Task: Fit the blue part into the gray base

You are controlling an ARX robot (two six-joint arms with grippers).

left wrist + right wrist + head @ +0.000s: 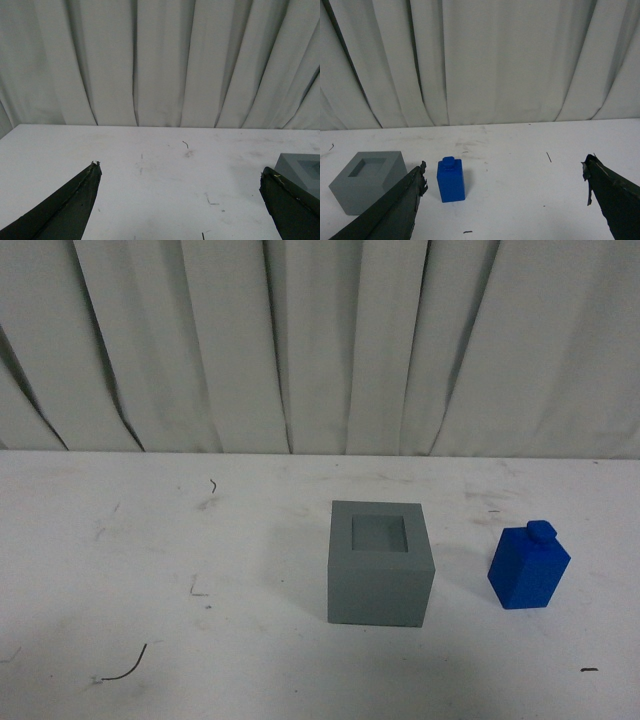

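The gray base sits on the white table, its square recess facing up and empty. The blue part stands upright to its right, stud on top, a short gap away. Neither arm shows in the front view. In the right wrist view the blue part stands ahead, near one finger, with the gray base beside it; my right gripper is open and empty. In the left wrist view my left gripper is open and empty over bare table, a corner of the gray base behind one finger.
The white table bears dark scuff marks and small bits of debris. A pleated white curtain hangs along the table's far edge.
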